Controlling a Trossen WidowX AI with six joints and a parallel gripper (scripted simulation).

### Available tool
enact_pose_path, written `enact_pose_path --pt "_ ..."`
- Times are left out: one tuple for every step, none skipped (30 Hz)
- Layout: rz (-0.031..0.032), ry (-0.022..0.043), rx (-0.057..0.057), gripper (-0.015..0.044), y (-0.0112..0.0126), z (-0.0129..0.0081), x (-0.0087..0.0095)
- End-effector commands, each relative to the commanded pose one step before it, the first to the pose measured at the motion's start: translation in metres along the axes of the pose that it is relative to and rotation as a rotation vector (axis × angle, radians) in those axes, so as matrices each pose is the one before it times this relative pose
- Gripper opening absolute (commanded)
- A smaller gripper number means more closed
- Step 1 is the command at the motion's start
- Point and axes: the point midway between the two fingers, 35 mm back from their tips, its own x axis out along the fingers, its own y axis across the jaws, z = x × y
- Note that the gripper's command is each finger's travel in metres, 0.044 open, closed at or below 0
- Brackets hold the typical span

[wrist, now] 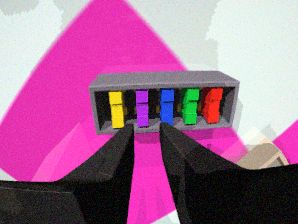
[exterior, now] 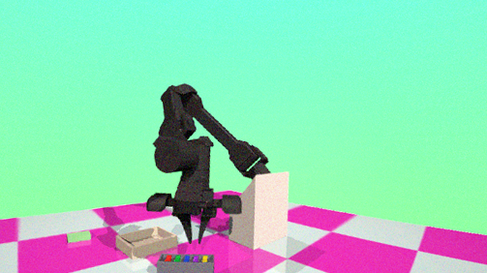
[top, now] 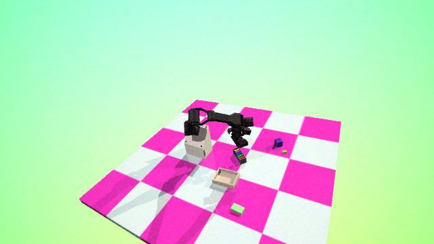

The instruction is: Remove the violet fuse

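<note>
The violet fuse (exterior: 196, 259) (wrist: 142, 107) sits in the grey fuse block (exterior: 186, 272) (wrist: 160, 79) (top: 243, 162), between the yellow fuse (exterior: 205, 259) (wrist: 117, 110) and the blue fuse (exterior: 186, 258) (wrist: 166, 106). My gripper (exterior: 196, 242) (wrist: 146, 130) is open by a narrow gap, with nothing between its fingers. It points down above the block, near its violet and yellow end, and appears clear of it. The beige tray (top: 225, 186) (exterior: 155, 246) (wrist: 260, 155) stands near the red-fuse end of the block, with no fuse visible in it.
The green fuse (wrist: 190, 106) and red fuse (wrist: 213, 105) fill the block's other end. A light green slab (top: 237, 209) (exterior: 79, 237) lies beyond the tray. A dark violet cube (top: 278, 142) and a small yellow-green piece (top: 284, 152) lie farther off.
</note>
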Motion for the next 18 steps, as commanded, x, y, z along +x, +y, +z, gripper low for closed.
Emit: enact_pose_path --pt "0.00879 0.00461 -0.0061 0.0072 0.00150 -0.00199 0.00314" --pt "0.00001 -0.00003 0.0000 0.0072 -0.00002 0.00004 0.00098" --pt "0.00001 -0.00003 0.0000 0.0072 -0.00002 0.00003 0.00099" --pt "0.00001 -0.00002 0.0000 0.0072 -0.00002 0.00003 0.00099" --pt "0.00000 -0.00002 0.0000 0.0072 -0.00002 0.00002 0.00099" --pt "0.00000 -0.00001 0.0000 0.0072 -0.00002 0.00002 0.00099" --pt "0.00000 -0.00001 0.0000 0.0072 -0.00002 0.00002 0.00099" --pt "-0.00001 0.00000 0.0000 0.0072 -0.00002 0.00001 0.00099" --pt "-0.00001 0.00000 0.0000 0.0072 -0.00002 0.00001 0.00099" --pt "-0.00001 0.00001 0.0000 0.0072 -0.00002 0.00000 0.00099" --pt "-0.00002 0.00001 0.0000 0.0072 -0.00002 0.00000 0.00099" --pt "-0.00002 0.00002 0.0000 0.0072 -0.00002 -0.00001 0.00099" --pt "-0.00002 0.00003 0.0000 0.0072 -0.00002 -0.00001 0.00098" --pt "-0.00002 0.00003 0.0000 0.0072 -0.00004 -0.00002 0.00098" --pt "-0.00003 0.00004 0.0000 0.0072 -0.00004 -0.00002 0.00098" --pt "-0.00003 0.00004 0.0000 0.0072 -0.00004 -0.00002 0.00098" --pt "-0.00003 0.00005 0.0000 0.0072 -0.00004 -0.00003 0.00098" --pt "-0.00004 0.00005 0.0000 0.0072 -0.00003 -0.00003 0.00098"
